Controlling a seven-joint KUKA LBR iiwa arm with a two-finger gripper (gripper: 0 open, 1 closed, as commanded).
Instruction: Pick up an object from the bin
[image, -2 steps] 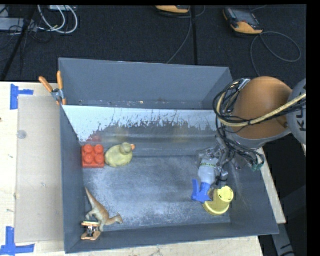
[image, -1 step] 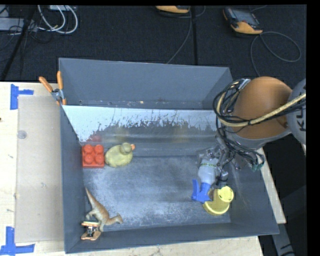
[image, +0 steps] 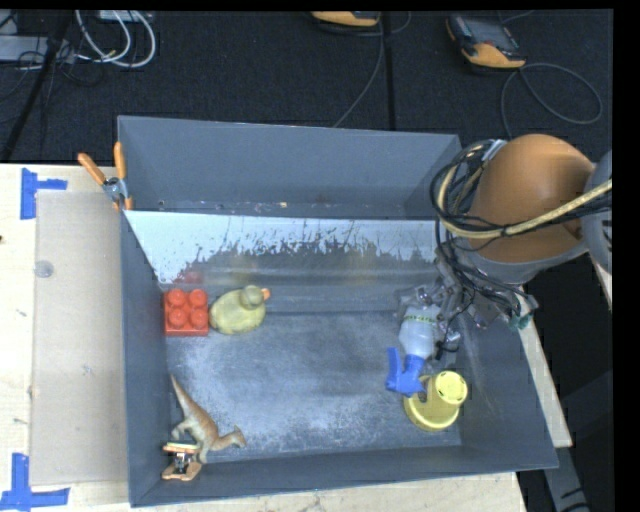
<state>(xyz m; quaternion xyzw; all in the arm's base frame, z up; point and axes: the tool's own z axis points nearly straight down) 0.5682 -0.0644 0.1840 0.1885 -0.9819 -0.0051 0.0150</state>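
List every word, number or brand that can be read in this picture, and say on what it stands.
None: no text can be read anywhere.
The red brick, the yellow duck, the toy dinosaur, the blue piece and the yellow piece bear no print that shows.
The walls of the grey bin bear no label.

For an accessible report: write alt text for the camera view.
The claw hangs at the right of the grey metal bin, over a blue plastic piece and a round yellow cup. A red studded block, yellowish rubber duck and tan toy dinosaur lie at left.
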